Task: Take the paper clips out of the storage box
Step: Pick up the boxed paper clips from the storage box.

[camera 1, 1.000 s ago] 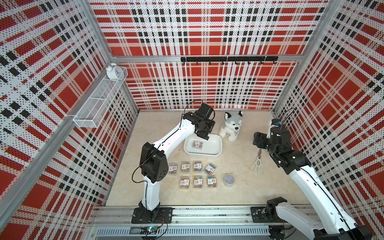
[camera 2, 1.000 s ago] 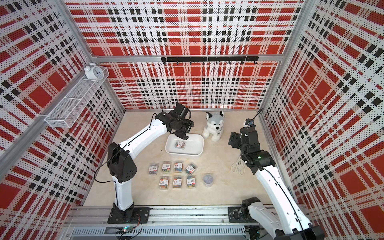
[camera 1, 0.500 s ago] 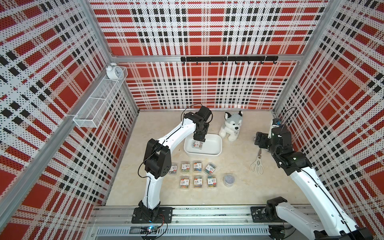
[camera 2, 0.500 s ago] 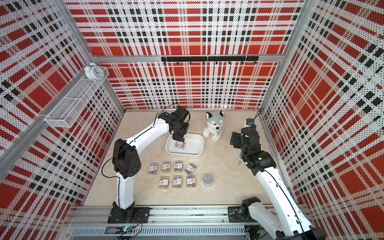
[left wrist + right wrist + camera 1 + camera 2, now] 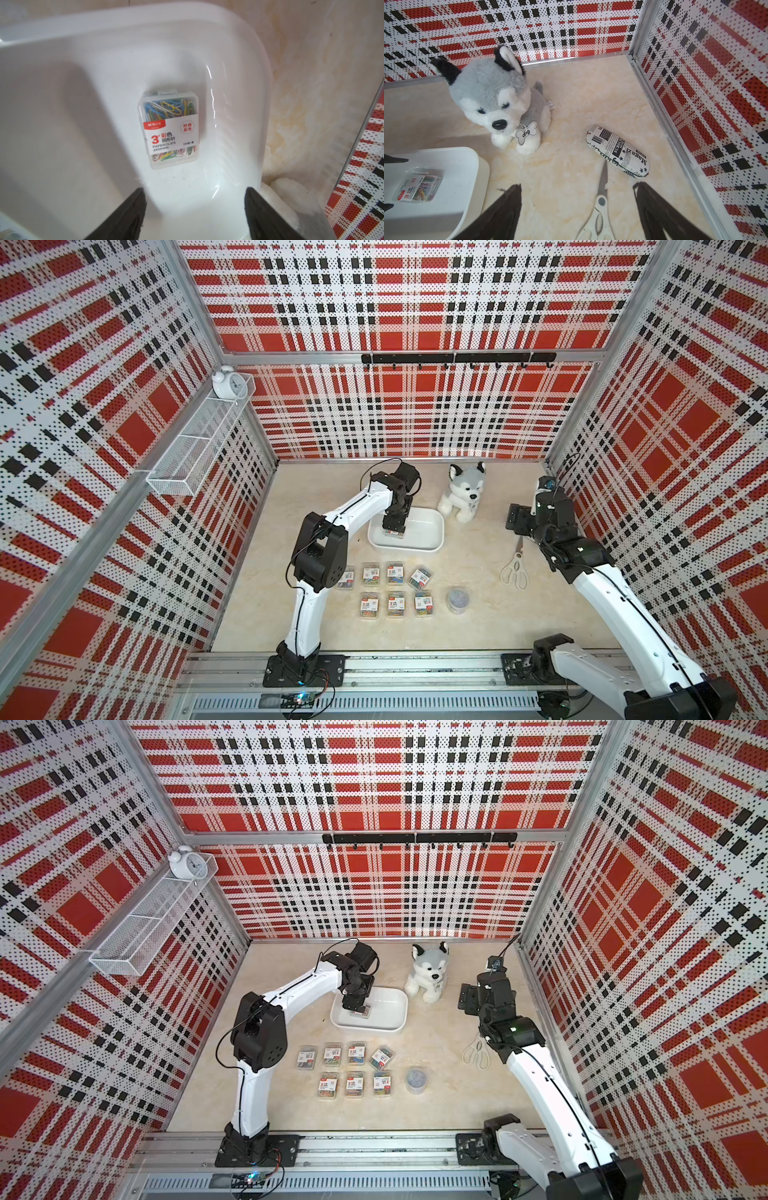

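Enclosure: plaid perforated panels [image 5: 415, 302] in red, black and white closed three sides; a black hook rail [image 5: 457, 358] ran across the back.
Surface: beige marbled table [image 5: 469, 635], evenly lit.
Storage box: a shallow white tub, the storage box [image 5: 426, 531], stood at the far middle of the table, just beside a plush dog [image 5: 463, 493].
Item in box: one clear case of paper clips [image 5: 169, 129] lay flat and label up on the box floor, near one end wall.
Items outside: seven cases [image 5: 395, 604] lay in two rows on the table in front of the box; a round tub [image 5: 457, 599] of grey contents stood beside the nearer row.
Left gripper: the left gripper [image 5: 194, 189] was poised over the box, jaws spread wider than the case and nothing between them; the tips looked clear of the case.
Right gripper: the right gripper [image 5: 577, 184] hung wide apart and empty over the scissors [image 5: 601, 199], well apart from the box; a newsprint-patterned pouch [image 5: 617, 151] lay beyond.
Step in hand (judged): approach to the last case; no grasp was made yet.
Progress (judged): all but one item were out of the box.
Next move (judged): a straight descent, with the jaws straddling the long sides of the case. One finger would have to pass between case and wall, so a small shift toward the box's middle seemed wise. Then a firm close on the smooth plastic and a lift clear of the rim.
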Controlling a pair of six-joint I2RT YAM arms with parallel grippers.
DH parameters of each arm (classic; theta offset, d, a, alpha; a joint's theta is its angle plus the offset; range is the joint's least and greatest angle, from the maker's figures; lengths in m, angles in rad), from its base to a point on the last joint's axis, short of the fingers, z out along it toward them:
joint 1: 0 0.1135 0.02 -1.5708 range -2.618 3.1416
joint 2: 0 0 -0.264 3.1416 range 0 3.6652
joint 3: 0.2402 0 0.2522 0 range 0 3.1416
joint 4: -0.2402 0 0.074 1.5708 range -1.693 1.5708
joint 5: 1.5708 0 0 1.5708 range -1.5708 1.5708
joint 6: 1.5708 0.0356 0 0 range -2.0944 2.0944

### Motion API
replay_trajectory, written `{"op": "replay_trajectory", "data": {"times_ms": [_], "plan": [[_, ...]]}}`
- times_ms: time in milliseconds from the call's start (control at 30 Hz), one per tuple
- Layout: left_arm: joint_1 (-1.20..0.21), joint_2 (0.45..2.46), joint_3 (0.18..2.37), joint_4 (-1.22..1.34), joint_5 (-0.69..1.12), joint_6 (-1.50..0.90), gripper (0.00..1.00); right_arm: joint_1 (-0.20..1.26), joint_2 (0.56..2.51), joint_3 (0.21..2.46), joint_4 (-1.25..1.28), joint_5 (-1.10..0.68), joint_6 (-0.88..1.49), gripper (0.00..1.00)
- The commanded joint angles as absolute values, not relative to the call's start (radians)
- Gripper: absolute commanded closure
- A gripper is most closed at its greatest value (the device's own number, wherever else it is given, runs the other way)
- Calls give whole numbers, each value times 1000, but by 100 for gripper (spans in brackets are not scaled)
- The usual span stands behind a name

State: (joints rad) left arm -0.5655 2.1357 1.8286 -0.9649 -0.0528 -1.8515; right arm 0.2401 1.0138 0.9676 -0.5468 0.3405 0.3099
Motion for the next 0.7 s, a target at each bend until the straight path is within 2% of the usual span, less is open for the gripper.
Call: {"op": "replay_trajectory", "data": {"times_ms": [0, 200, 667], "plan": [[-576, 2148, 1802, -947, -51, -1881, 23, 231, 1030, 999, -518, 343, 302, 10], [-577, 2159, 1789, -941, -56, -1905, 19, 228, 1045, 1005, -502, 348, 288, 10], [-545, 2206, 1795, -914, -45, -1907, 20, 221, 1052, 994, -493, 358, 276, 8]]}}
